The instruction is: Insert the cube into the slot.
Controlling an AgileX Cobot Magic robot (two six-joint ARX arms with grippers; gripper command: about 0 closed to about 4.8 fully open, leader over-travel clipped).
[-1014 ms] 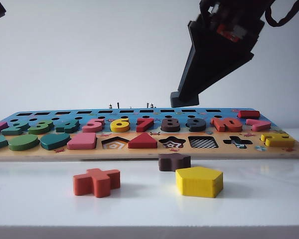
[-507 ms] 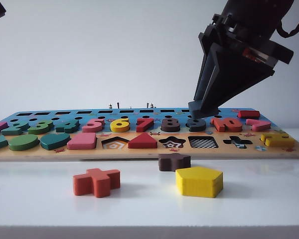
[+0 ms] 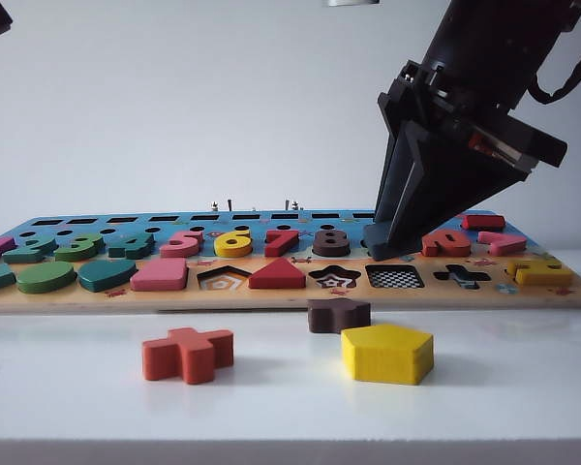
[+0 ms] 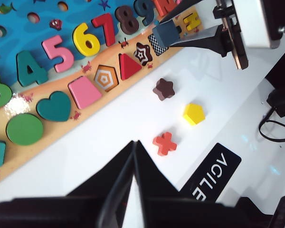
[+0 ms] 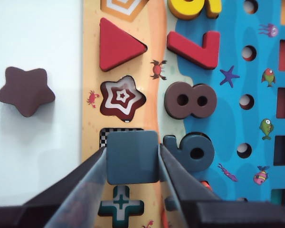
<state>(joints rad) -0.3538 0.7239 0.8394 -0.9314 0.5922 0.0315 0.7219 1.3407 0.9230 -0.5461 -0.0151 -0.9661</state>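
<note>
My right gripper point(image 5: 133, 151) is shut on the cube point(image 5: 133, 157), a flat dark navy square with rounded corners, one finger on each side edge. The cube hangs just above the board and covers most of the slot point(image 5: 105, 136), whose checkerboard shows only as a strip past the cube's edge. In the exterior view the right gripper point(image 3: 382, 247) points down at the board just behind the slot point(image 3: 395, 276). The left wrist view shows the cube point(image 4: 165, 33) over the slot point(image 4: 156, 46). My left gripper point(image 4: 133, 143) is shut and empty, high above the white table at the left.
The wooden puzzle board point(image 3: 271, 296) carries numbers and shapes; a star recess point(image 5: 122, 99) and a cross recess point(image 5: 120, 203) flank the slot. On the white table in front lie a brown star block point(image 3: 338, 315), a yellow pentagon point(image 3: 387, 353) and a red cross point(image 3: 187, 353).
The right gripper, with the cube in it, has come down and moved right toward the slot while its wrist rolled. The left arm has kept still.
</note>
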